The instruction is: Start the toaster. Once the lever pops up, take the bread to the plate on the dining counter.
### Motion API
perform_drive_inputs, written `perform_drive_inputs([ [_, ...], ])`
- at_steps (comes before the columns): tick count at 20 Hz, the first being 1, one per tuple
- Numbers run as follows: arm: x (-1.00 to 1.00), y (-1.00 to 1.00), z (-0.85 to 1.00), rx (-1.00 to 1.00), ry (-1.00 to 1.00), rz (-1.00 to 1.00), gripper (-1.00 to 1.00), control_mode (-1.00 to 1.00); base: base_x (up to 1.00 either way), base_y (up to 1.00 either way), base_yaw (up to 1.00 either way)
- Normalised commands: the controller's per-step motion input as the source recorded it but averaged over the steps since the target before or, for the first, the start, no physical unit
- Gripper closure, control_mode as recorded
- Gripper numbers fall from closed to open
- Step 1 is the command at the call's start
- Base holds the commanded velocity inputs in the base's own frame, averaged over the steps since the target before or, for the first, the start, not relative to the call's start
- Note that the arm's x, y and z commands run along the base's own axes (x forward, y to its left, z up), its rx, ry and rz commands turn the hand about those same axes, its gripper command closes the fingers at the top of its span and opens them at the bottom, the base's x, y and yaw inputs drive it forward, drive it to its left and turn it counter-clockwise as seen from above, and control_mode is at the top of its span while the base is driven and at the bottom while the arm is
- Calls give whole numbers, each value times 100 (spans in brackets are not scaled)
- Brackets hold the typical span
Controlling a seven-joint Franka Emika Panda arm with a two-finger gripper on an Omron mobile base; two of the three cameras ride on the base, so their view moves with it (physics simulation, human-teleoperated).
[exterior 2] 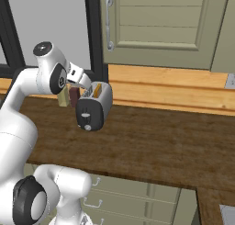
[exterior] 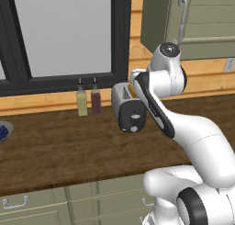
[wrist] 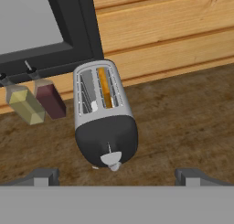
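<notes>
No brand, label or readable writing shows on anything here. The toaster [wrist: 104, 115], silver-bodied with a rounded black end face, stands on the dark wood-grain counter [exterior: 55, 150] near the back wall, its black face and small knob turned toward the robot. The bread [wrist: 105, 87] sits down inside one of the two top slots, seen as an orange-tan strip in the hand view; the other slot looks grey and unfilled. The gripper [wrist: 116, 175] hangs above and just in front of the toaster's black end, its two dark finger tips spread wide to either side of the knob and holding nothing. In the right base view the hand [exterior 2: 79, 77] sits close against the toaster's upper rear left. Two slim bottles, one yellowish [exterior: 81, 101] and one dark red [exterior: 96, 100], stand side by side just beside the toaster, under the dark-framed window [exterior: 64, 33]. A grey bowl [exterior: 3, 132] with dark blue contents lies at the left border of the left base view, well apart from the toaster. The countertop in front of the toaster and off to its right is bare wood out to the front edge, above pale green drawers [exterior 2: 133, 192]. A pale green cabinet door with a metal handle [exterior 2: 109, 22] hangs above the toaster.
</notes>
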Motion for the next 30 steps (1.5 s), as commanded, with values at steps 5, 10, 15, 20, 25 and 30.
perform_drive_inputs([
  [5, 0, 0, 0, 0, 0, 0, -100, -100, 0, 0, 0],
  [10, 0, 0, 0, 0, 0, 0, -100, -100, 0, 0, 0],
  [15, 0, 0, 0, 0, 0, 0, -100, -100, 0, 0, 0],
  [20, 0, 0, 0, 0, 0, 0, -100, -100, 0, 0, 0],
  [25, 0, 0, 0, 0, 0, 0, -100, -100, 0, 0, 0],
  [30, 0, 0, 0, 0, 0, 0, -100, -100, 0, 0, 0],
])
